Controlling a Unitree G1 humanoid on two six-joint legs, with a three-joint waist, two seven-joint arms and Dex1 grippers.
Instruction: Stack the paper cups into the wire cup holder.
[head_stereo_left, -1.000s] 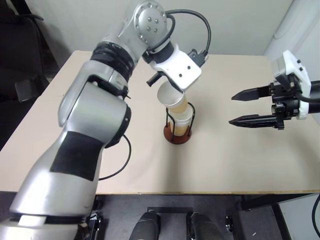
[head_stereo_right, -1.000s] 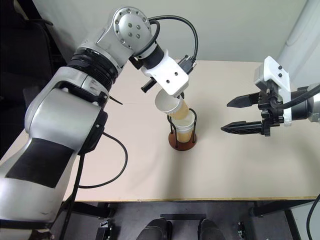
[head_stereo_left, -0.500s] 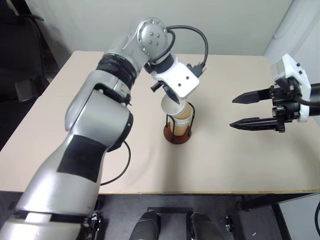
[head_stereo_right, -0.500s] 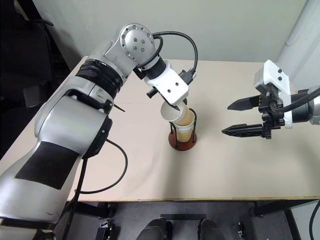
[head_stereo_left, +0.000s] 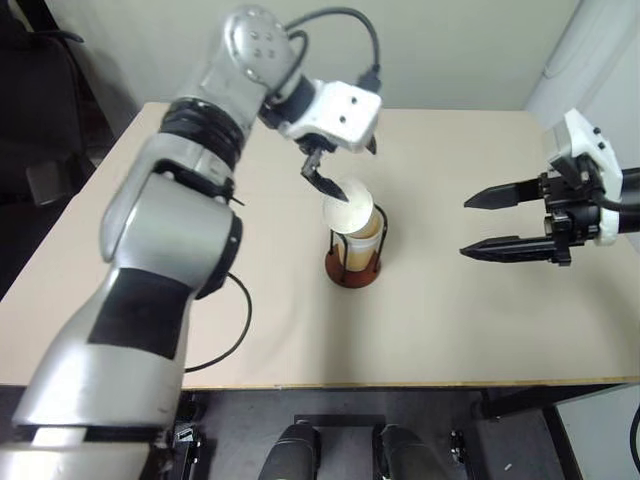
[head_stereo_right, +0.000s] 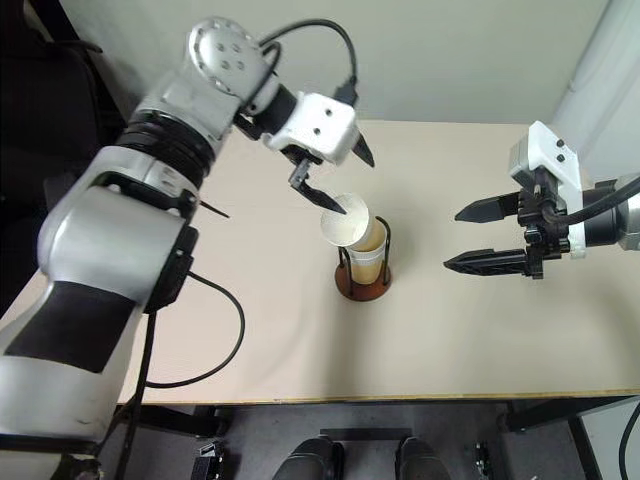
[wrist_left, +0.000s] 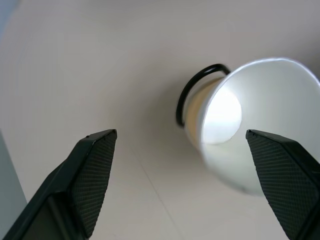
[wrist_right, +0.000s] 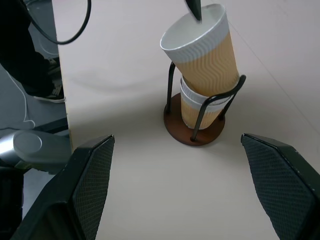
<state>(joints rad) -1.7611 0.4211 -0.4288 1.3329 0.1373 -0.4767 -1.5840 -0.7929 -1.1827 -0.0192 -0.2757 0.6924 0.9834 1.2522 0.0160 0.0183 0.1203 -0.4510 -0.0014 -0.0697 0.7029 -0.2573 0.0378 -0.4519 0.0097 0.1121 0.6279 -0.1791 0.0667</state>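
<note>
The wire cup holder (wrist_right: 195, 131) stands near the middle of the tabletop (head_stereo_left: 480, 320), and the paper cups (wrist_right: 202, 65) are stacked inside it. The top cup is seen tilted, its rim leaning out over one of the wire loops instead of sitting square in the cup below.

The cups are judged to be very light, thin-walled and easily crushed; the ribbed lower wall should offer some friction, while the rolled white rim is the stiffest part. A gentle hold across the upper wall just under the rim, or a light press down on the rim, is judged best for seating the tilted cup. The holder is light too, so a sideways push could slide or tip it.

The left gripper (head_stereo_right: 334, 183) is seen just above the top cup's rim, with its fingers apart and nothing between them; one fingertip (wrist_right: 194, 10) hangs at the rim. The right gripper (head_stereo_left: 492, 221) is held well apart to the side, its fingers spread and empty.

Compared with one second earlier, the top cup is no longer clamped by the left gripper: it has been released into the stack, the fingers have been opened, and the wrist has been rolled. The right gripper has not moved.
</note>
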